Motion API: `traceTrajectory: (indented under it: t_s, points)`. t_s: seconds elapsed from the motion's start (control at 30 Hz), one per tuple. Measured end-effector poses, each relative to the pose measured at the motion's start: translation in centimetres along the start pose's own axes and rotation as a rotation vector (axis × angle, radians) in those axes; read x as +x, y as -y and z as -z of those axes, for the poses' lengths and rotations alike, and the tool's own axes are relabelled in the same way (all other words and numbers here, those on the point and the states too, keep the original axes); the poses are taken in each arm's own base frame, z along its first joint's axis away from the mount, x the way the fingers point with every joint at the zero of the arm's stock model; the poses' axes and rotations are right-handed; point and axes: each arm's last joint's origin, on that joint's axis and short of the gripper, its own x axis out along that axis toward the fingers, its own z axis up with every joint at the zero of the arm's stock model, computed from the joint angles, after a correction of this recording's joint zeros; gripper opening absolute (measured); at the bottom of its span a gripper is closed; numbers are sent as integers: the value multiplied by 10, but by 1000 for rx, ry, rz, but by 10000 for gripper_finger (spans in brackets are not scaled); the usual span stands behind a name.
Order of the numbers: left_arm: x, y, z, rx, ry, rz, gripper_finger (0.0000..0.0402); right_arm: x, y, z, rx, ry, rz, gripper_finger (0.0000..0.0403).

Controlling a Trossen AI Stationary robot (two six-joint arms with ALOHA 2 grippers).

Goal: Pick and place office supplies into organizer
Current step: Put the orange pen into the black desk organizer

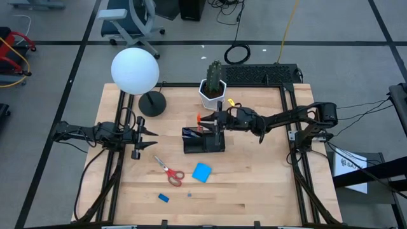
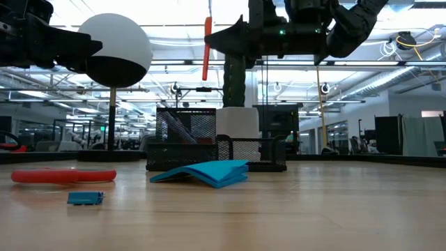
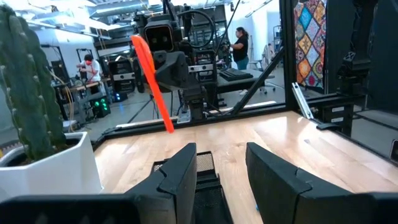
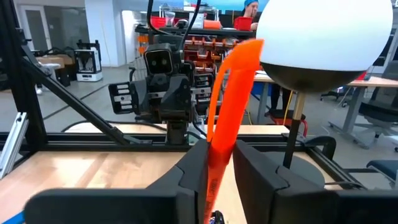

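My right gripper [image 4: 221, 171] reaches level over the black organizer [image 1: 203, 141] at the table's middle and is shut on an orange pen [image 2: 207, 49]. The pen stands nearly upright above the organizer's mesh compartments [image 2: 187, 136]. My left gripper [image 1: 152, 135] waits open at the table's left side, pointing level at the organizer. Red-handled scissors [image 1: 170, 172], a bright blue square pad [image 1: 201, 172] and a tiny blue block [image 1: 164, 198] lie flat on the wood nearer the front edge. My right gripper pinches the orange pen's shaft [image 4: 219, 158] between its two fingers, about midway along it. The fingers come level from the table's right and lie across the pen. The pen is lifted clear, slightly tilted, with its lower end [image 3: 168, 127] hanging above the organizer.
A cactus in a white pot [image 1: 214, 86] stands just beyond the organizer. A lamp with a white globe [image 1: 135, 71] and round black base [image 1: 151, 104] stands at the far left. A black keyboard [image 1: 261, 74] lies at the far edge. Bare wood lies toward the front right.
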Motion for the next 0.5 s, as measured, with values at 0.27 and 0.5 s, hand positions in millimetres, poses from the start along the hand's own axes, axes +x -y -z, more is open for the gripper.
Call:
traceTrajectory:
  t_s: [0.27, 0.5]
  points:
    - [0, 1, 4, 130, -40, 9, 145, 0, 0, 0, 12, -3, 1, 74]
    - [0, 1, 4, 16, -38, 7, 145, 0, 0, 1, 8, -10, 3, 75]
